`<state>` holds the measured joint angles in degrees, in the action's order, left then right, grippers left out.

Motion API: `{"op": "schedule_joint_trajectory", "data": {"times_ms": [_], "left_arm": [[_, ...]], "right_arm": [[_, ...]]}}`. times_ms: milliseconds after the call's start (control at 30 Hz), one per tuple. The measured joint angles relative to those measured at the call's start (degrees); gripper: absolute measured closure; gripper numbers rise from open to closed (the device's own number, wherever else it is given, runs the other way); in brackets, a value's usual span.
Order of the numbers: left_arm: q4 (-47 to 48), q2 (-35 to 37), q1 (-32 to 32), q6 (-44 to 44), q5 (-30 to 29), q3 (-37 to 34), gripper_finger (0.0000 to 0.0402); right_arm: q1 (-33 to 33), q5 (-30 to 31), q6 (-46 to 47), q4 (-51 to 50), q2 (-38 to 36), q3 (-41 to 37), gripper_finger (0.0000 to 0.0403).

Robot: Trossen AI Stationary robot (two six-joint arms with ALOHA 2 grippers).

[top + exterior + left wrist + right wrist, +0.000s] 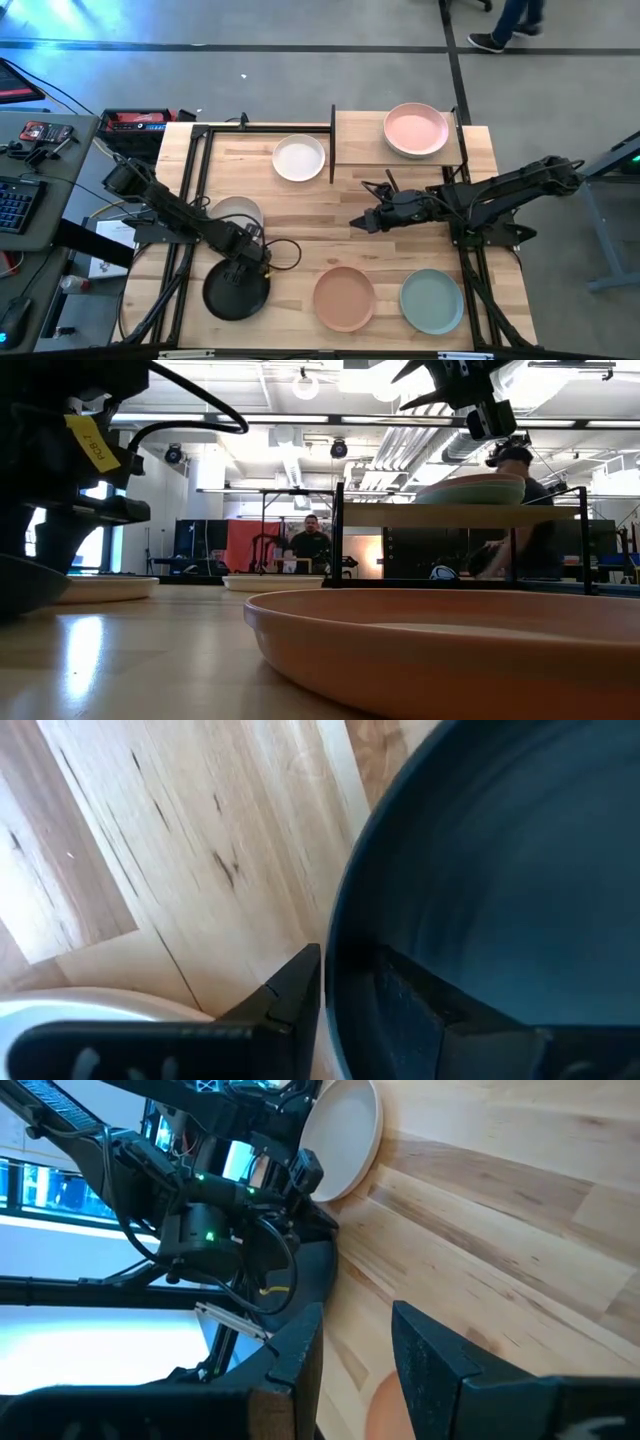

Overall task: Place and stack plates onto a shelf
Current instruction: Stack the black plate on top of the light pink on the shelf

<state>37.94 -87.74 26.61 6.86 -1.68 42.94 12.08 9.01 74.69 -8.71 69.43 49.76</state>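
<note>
So nearest the front edge of the counter [300, 205] there's a row of three plates: the black plate [236, 294] on the left, the terracotta plate [344, 298] in the middle, and the sage green plate [432, 301] on the right; in the low view the terracotta one fills the centre and right of the foreground.

The left hand [252, 262] is down at the far rim of the black plate; the left wrist view shows one finger [290, 995] outside the rim and the other inside the plate, so the rim sits between the two fingers; the fingers are a bit apart, and I honestly can't tell whether they're actually gripping the rim or just straddling it.

Just behind that, partly hidden under the left arm, there's a cream plate [238, 211] lying flat on the counter.

Mid-counter, the right hand [358, 222] hangs above bare wood, well apart from any plate; its fingers [300, 1345] are parted with nothing between them; its wrist view looks across at the left arm and the cream plate.

Further back, the white plate [299, 158] lies on the counter just beside the left end of the shelf [360, 140]; the shelf stands at the far right of the counter, and the pink plate [415, 129] rests on its right half; the left half is bare wood.

Way back in the low view, a person [311, 544] is in the room behind the counter.
</note>
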Motion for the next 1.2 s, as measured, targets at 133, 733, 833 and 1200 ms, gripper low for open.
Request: {"op": "schedule_joint_trajectory", "data": {"times_ms": [133,733,833,1200], "left_arm": [[-0.5,0.0,0.0,0.0,0.6,0.0,0.0346],[4.5,2.4,-2.2,-0.6,4.2,3.8,0.0401],[7.2,2.7,-3.3,-1.5,3.8,5.7,0.0401],[15.7,2.7,-8.0,-5.5,2.5,11.7,0.0402]], "right_arm": [[0.0,0.3,-0.1,0.0,0.0,0.0,0.0300],[0.0,1.6,-0.1,0.0,0.0,0.0,0.0300],[0.0,2.0,-0.1,0.0,0.0,0.0,0.0300],[0.0,1.5,-3.1,0.0,0.0,0.0,0.0300]]}}
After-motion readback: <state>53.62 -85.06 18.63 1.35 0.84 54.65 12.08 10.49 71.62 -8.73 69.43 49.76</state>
